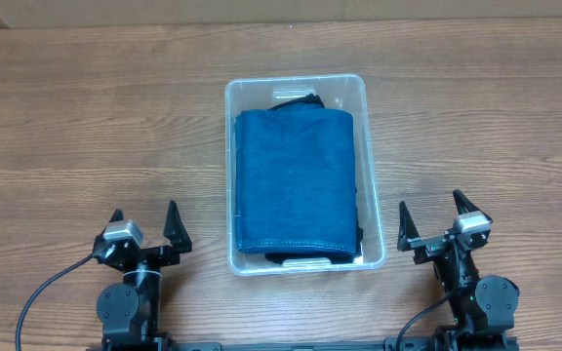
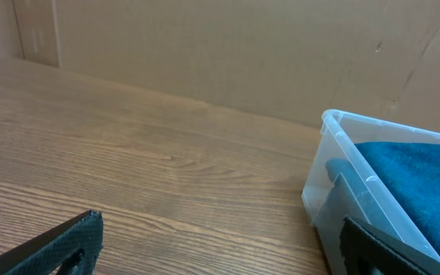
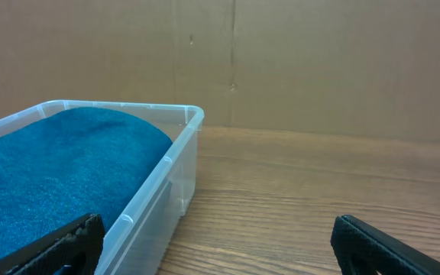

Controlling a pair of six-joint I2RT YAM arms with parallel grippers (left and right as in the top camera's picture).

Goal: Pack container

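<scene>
The clear plastic container (image 1: pixel 230 146) stands at the middle of the wooden table. A folded blue denim cloth (image 1: pixel 296 180) lies inside it, over something dark that shows at its far and near ends. The container also shows in the left wrist view (image 2: pixel 334 164) and the right wrist view (image 3: pixel 170 160), with the blue cloth (image 2: pixel 418 179) (image 3: pixel 52 168) in it. My left gripper (image 1: pixel 145 228) is open and empty near the front edge, left of the container. My right gripper (image 1: pixel 435 218) is open and empty, right of the container.
A cardboard wall (image 2: pixel 243 53) runs along the back of the table. Bare wooden tabletop (image 1: pixel 86 127) lies left and right of the container. Black cables trail from the grippers at the front edge.
</scene>
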